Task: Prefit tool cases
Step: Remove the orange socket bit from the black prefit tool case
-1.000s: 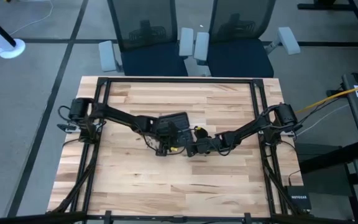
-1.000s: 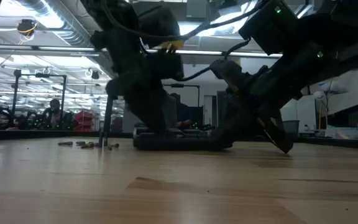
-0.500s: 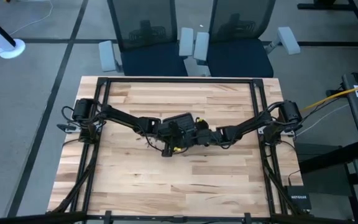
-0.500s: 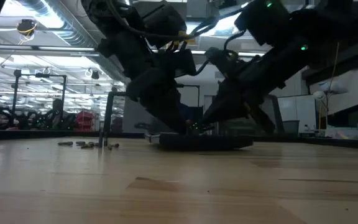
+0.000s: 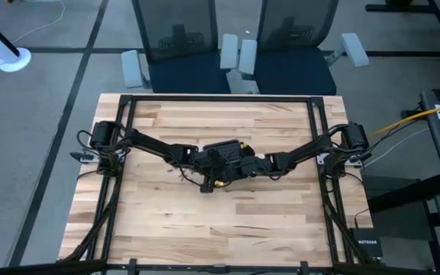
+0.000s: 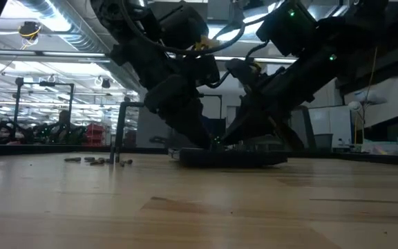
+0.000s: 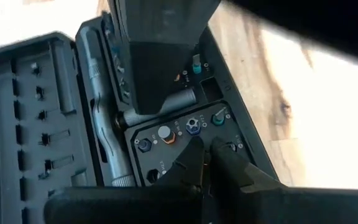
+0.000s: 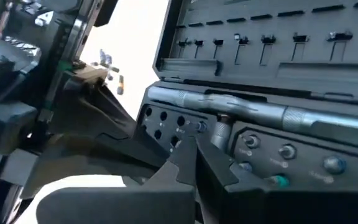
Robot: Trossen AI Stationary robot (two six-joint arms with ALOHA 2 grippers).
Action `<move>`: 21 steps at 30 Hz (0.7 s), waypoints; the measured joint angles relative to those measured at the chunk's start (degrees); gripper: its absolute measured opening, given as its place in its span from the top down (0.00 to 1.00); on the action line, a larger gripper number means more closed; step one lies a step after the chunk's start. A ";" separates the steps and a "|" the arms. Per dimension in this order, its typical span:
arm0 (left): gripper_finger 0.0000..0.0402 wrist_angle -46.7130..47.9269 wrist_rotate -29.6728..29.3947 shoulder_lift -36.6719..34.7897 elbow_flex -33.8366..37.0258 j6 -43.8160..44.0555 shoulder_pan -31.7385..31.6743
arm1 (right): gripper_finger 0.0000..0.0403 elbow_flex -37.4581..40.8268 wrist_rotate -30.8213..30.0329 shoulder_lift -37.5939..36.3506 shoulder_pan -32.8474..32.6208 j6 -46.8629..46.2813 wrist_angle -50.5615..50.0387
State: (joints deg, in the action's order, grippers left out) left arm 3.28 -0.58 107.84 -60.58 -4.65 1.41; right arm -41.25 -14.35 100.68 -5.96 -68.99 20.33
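Over open tool case [image 7: 36, 124], apparently closed grippers

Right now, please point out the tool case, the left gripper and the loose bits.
tool case [image 7: 30, 118]: left wrist view, slotted half.
left gripper [image 7: 207, 147]: left wrist view, between its fingertips.
loose bits [image 6: 97, 160]: low view, middle of the cluster.

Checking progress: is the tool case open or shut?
Open. The tool case lies spread flat, its slotted lid and driver handle exposed in both wrist views.
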 joint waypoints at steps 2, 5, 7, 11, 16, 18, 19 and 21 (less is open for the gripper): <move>1.00 -0.36 -0.03 0.41 -0.07 0.06 0.00 | 1.00 -0.09 -0.65 0.95 0.02 -0.87 0.44; 1.00 0.02 -0.25 0.43 -0.07 -0.19 0.00 | 1.00 -0.32 -0.43 3.65 -0.02 -2.09 1.34; 1.00 -0.27 -0.27 0.43 -0.07 -0.03 -0.04 | 1.00 -0.39 0.81 5.72 0.00 -3.25 2.43; 1.00 -0.50 -0.06 0.39 0.00 1.36 -0.42 | 1.00 -0.32 2.13 7.24 0.02 -4.74 4.23; 1.00 0.03 -0.93 -1.48 0.15 0.77 -0.66 | 1.00 -0.29 2.51 7.36 0.02 -5.40 3.62; 1.00 -1.53 -1.73 -2.53 -0.17 -1.30 -0.75 | 1.00 -0.44 2.58 7.44 0.02 -5.80 3.26; 1.00 -1.20 -1.78 -3.10 -0.17 -1.83 -0.79 | 1.00 -0.42 2.69 7.44 0.04 -5.82 3.25; 1.00 -0.96 -1.77 -3.90 -0.15 -2.40 -0.85 | 1.00 -0.40 2.95 7.44 0.04 -5.83 3.23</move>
State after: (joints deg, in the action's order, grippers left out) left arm 2.32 -2.35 103.94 -60.73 -7.05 0.56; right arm -41.65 -11.40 108.12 -5.91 -74.81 23.57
